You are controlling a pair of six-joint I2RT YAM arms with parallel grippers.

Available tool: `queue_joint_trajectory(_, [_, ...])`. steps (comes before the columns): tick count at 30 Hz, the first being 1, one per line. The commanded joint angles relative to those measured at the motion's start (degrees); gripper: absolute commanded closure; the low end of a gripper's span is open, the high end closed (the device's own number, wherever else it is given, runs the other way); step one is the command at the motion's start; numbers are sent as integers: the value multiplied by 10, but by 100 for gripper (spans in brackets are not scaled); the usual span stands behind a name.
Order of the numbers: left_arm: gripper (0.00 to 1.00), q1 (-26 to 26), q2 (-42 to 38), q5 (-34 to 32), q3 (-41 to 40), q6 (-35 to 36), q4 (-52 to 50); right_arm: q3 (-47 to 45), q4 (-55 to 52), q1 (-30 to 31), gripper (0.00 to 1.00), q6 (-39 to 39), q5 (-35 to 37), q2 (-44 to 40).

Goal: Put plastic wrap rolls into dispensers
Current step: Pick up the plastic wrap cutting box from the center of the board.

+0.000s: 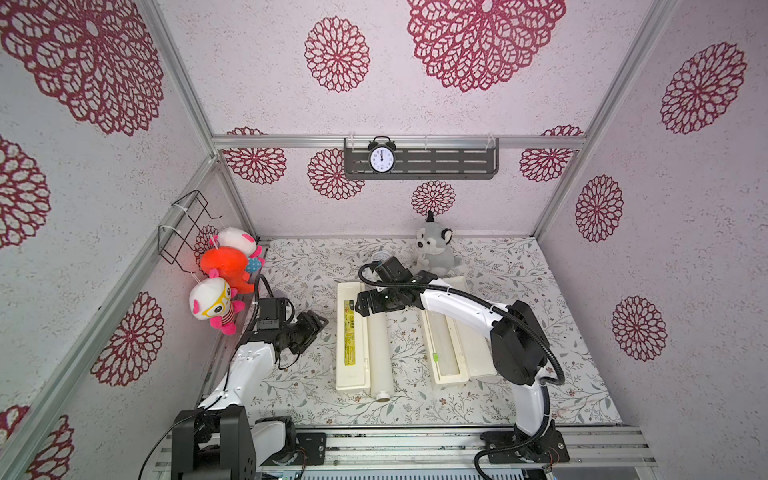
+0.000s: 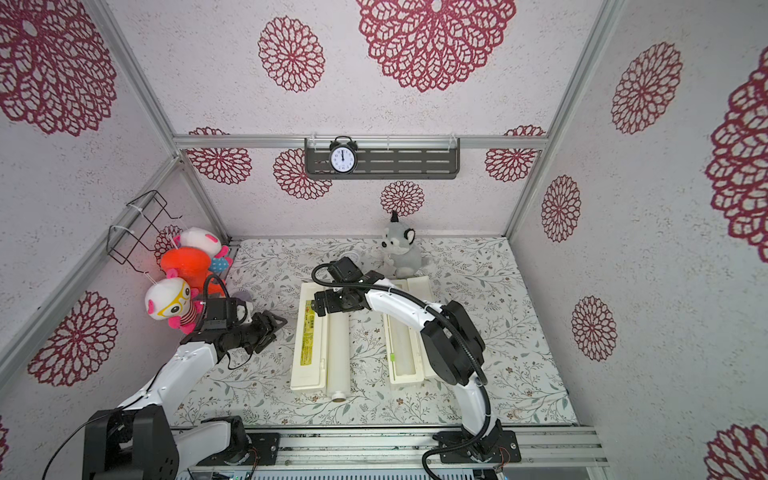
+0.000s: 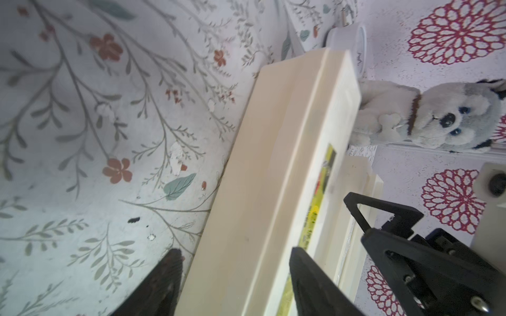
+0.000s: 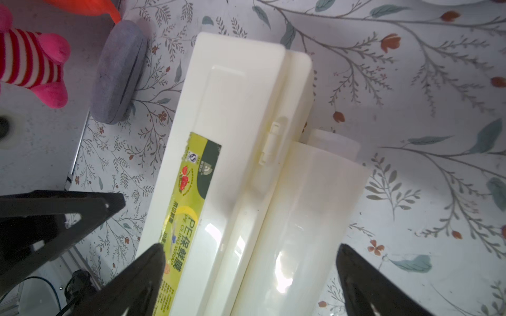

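In both top views a closed cream dispenser with a yellow-green label lies lengthwise mid-table. A white plastic wrap roll lies on the mat against its right side. Right of them a second dispenser stands with its lid open and a pale translucent roll in its tray. My right gripper hangs open above the far end of the closed dispenser and the loose roll, fingers straddling both. My left gripper is open just left of that dispenser, not touching it.
A grey plush husky sits at the back behind the dispensers, with a white round object beside it. Plush toys hang on the left wall by a wire basket. A grey flat case lies near the left wall.
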Motion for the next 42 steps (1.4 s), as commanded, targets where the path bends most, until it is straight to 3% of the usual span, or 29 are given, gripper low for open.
queue_joint_trajectory(1, [34, 2, 14, 25, -30, -24, 68, 42, -32, 15, 1, 5, -4, 14])
queue_joint_trajectory(16, [35, -72, 47, 17, -82, -94, 186, 195, -142, 44, 1, -33, 21, 130])
queue_joint_trajectory(27, [34, -84, 63, 6, -58, -86, 163, 335, -294, 49, 1, -131, 101, 221])
queue_joint_trajectory(33, [34, -70, 44, -13, -50, -78, 130, 339, -301, 50, 1, -130, 107, 218])
queue_joint_trajectory(38, [34, -62, 35, -16, -47, -71, 114, 279, -214, 48, 1, -73, 64, 178])
queue_joint_trajectory(42, [34, -64, 39, -1, -55, -82, 140, 266, -212, 54, 1, -41, 120, 179])
